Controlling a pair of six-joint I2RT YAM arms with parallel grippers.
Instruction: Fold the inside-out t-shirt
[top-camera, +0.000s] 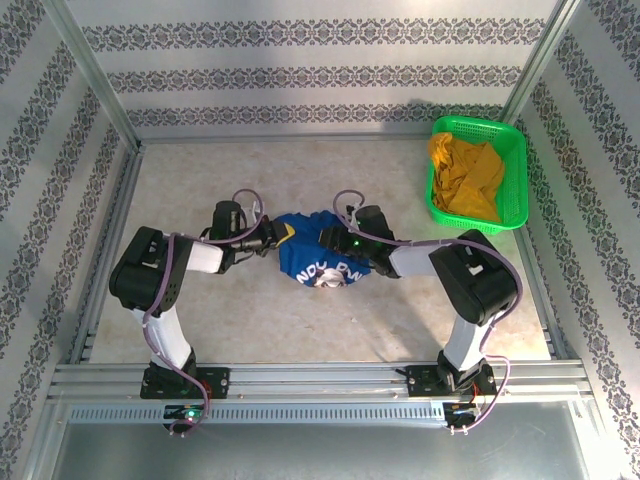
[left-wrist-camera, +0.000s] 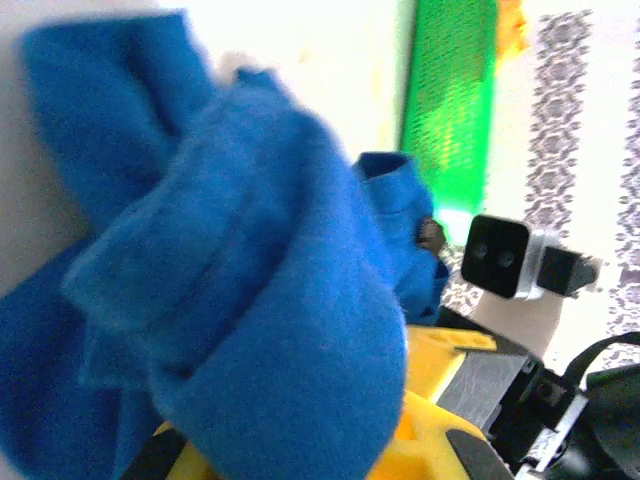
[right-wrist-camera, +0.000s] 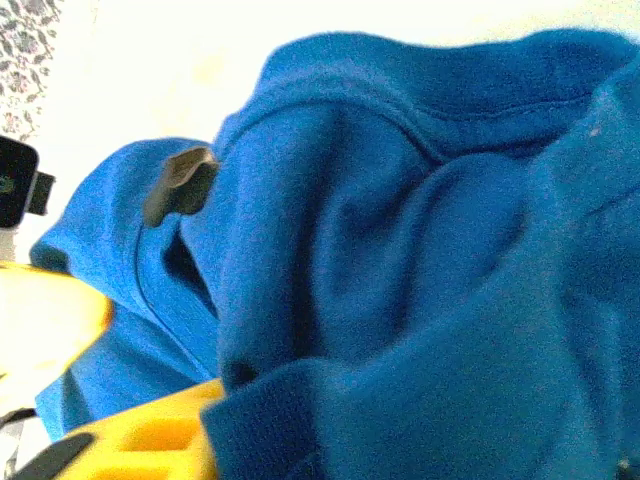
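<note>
fold barely begun, by my read: the inside-out t-shirt (top-camera: 318, 258) sits as a crumpled blue wad mid-way across the table (top-camera: 200, 190), btwn the two arms, whitish print showing, no flat panel or clean crease anywhere, so spreading it out and every fold are left. left gripper (top-camera: 272, 236) and right gripper (top-camera: 330, 238) meet the wad's far edge from either side, w/ cloth draped over the fingers in both wrist views, so can't tell if the left claw is clamped or wide; the right one is partly open. green basket (top-camera: 515, 165) in the far right corner holds a mustard-yellow garment (top-camera: 465, 178), well apart from the shirt.
</note>
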